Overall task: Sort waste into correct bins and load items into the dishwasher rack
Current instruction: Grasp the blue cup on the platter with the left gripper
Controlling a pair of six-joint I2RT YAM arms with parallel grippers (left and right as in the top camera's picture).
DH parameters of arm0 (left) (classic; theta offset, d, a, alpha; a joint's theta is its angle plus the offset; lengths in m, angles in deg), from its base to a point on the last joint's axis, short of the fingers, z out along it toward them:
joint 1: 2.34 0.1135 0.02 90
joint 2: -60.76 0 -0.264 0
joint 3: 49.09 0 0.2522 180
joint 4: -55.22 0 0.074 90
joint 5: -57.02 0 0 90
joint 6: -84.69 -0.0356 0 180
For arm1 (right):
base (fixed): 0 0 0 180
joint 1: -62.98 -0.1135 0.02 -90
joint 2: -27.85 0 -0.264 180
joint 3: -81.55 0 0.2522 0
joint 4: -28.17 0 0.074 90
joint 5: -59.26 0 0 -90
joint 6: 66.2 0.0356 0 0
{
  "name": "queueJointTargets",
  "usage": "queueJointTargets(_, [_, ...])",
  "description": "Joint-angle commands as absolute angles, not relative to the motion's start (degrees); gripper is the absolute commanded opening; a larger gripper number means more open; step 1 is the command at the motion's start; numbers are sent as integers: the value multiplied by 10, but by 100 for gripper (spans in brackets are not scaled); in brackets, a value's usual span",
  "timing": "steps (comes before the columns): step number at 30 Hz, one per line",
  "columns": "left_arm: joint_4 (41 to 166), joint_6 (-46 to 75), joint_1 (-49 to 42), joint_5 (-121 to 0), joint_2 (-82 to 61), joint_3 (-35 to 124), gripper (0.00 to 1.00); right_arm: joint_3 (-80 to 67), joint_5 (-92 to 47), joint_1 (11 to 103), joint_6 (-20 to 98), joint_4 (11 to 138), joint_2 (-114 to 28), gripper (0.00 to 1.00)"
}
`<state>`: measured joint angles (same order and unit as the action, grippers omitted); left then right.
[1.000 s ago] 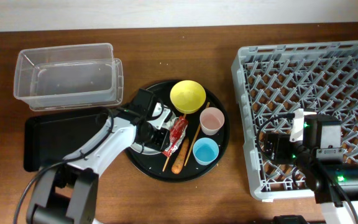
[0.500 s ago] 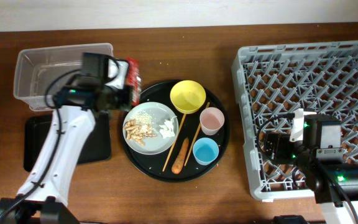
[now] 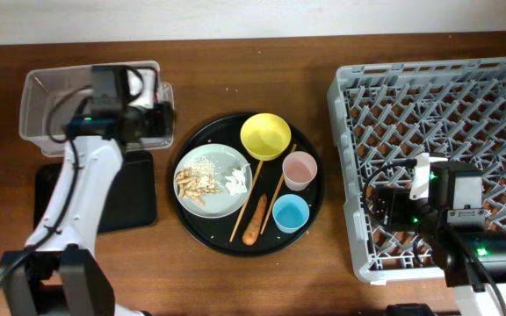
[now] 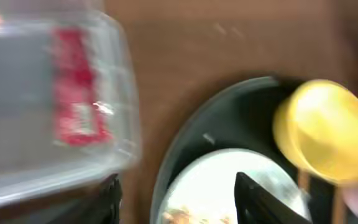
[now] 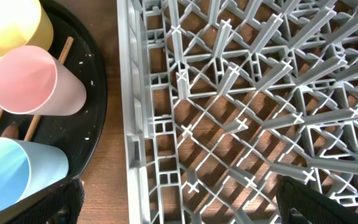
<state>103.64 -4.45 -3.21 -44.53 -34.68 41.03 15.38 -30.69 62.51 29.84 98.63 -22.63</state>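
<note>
My left gripper (image 3: pixel 161 121) is open and empty at the right end of the clear tub (image 3: pixel 51 96). In the blurred left wrist view the red wrapper (image 4: pixel 76 87) lies inside the tub (image 4: pixel 17 124), apart from the open jaws (image 4: pixel 179 202). The pale plate (image 3: pixel 213 180) holds beige scraps (image 3: pixel 196 184), rice (image 3: pixel 205 164) and the white tissue (image 3: pixel 234 182). The yellow bowl (image 3: pixel 265 136), pink cup (image 3: pixel 299 168), blue cup (image 3: pixel 290 212), chopsticks (image 3: pixel 275 197) and orange stick (image 3: pixel 255 230) lie beside it. My right gripper (image 3: pixel 393 211) is open and empty over the grey rack (image 3: pixel 446 105), at its left edge.
The plate, cups and bowl all sit on a large round black tray (image 3: pixel 310 211). The shallow black rectangular tray (image 3: pixel 60 197) lies in front of the tub, partly under my left arm. The right wrist view shows the rack's left wall (image 5: pixel 135 124) next to the pink cup (image 5: pixel 33 81).
My left arm carried the red wrapper from the round tray to the clear tub, then opened and let it go inside. The right arm has not moved.
</note>
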Motion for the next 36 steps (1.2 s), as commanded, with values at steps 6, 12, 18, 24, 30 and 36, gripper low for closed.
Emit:
queueJointTargets(6, [1138, -50, -232, -482, -471, 396, 55, 143, -304, 622, 302, 985, -224, 98])
queueJointTargets(12, [1145, -49, -248, -480, -533, 397, 27, 143, -304, 622, 302, 985, -224, 99])
queueJointTargets(18, [1239, -50, -167, -451, -484, 514, 6, 143, -304, 622, 302, 985, -224, 98])
queueJointTargets(24, [1140, -50, -12, -344, -446, 574, 6, 143, -304, 622, 302, 985, -224, 98])
queueJointTargets(30, [1078, -50, 56, -329, -467, 574, 35, 143, -304, 622, 302, 985, -224, 99])
queueJointTargets(36, [1115, -50, 40, -390, -435, 574, 47, 143, -304, 622, 302, 985, -224, 98])
